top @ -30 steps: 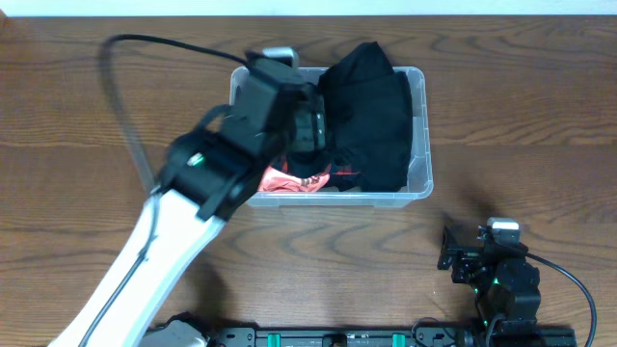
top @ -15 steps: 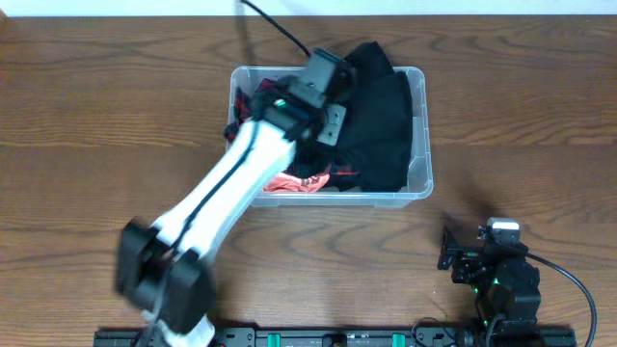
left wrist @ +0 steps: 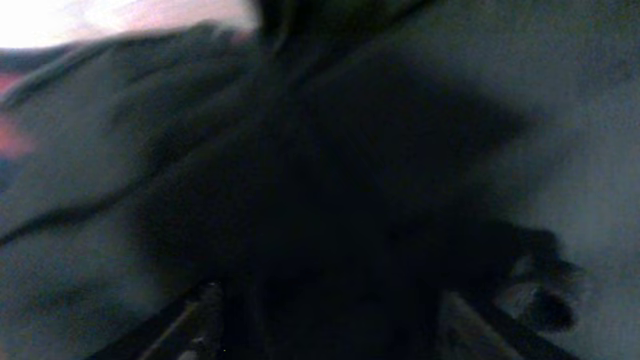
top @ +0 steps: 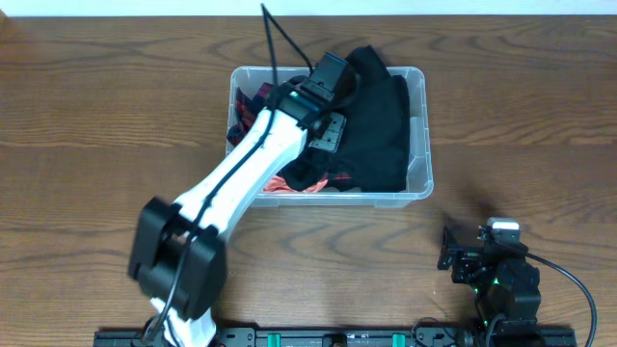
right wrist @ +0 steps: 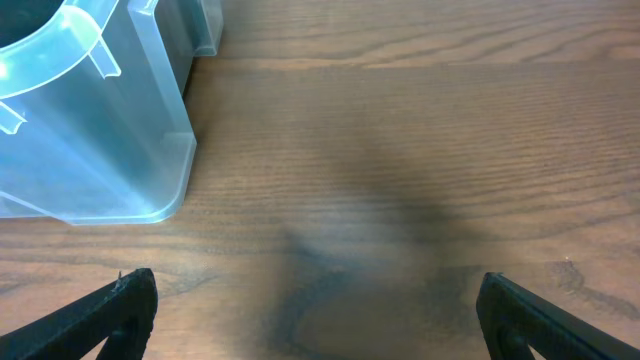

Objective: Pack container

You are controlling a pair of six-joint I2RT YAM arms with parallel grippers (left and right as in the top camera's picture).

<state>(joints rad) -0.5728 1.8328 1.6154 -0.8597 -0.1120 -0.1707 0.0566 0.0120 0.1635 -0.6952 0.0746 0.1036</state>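
Note:
The container (top: 425, 135) is a clear plastic bin at the back middle of the table. A black garment (top: 378, 125) fills its right half and bulges over the far rim. Red and pink cloth (top: 287, 185) lies at its front left. My left gripper (top: 335, 85) reaches down into the bin onto the black garment. In the left wrist view its fingers (left wrist: 335, 320) are spread wide, with dark cloth (left wrist: 330, 170) pressed between them. My right gripper (right wrist: 320, 315) is open and empty over bare wood, at the front right in the overhead view (top: 448, 249).
The container's front right corner (right wrist: 110, 150) shows at the upper left of the right wrist view. Wooden tabletop (top: 87, 164) lies around the bin. The left arm (top: 241, 183) crosses the bin's front left rim.
My left arm has swung from high above the bin's left side down into the bin. Its gripper now presses on the black garment. The right arm has not moved.

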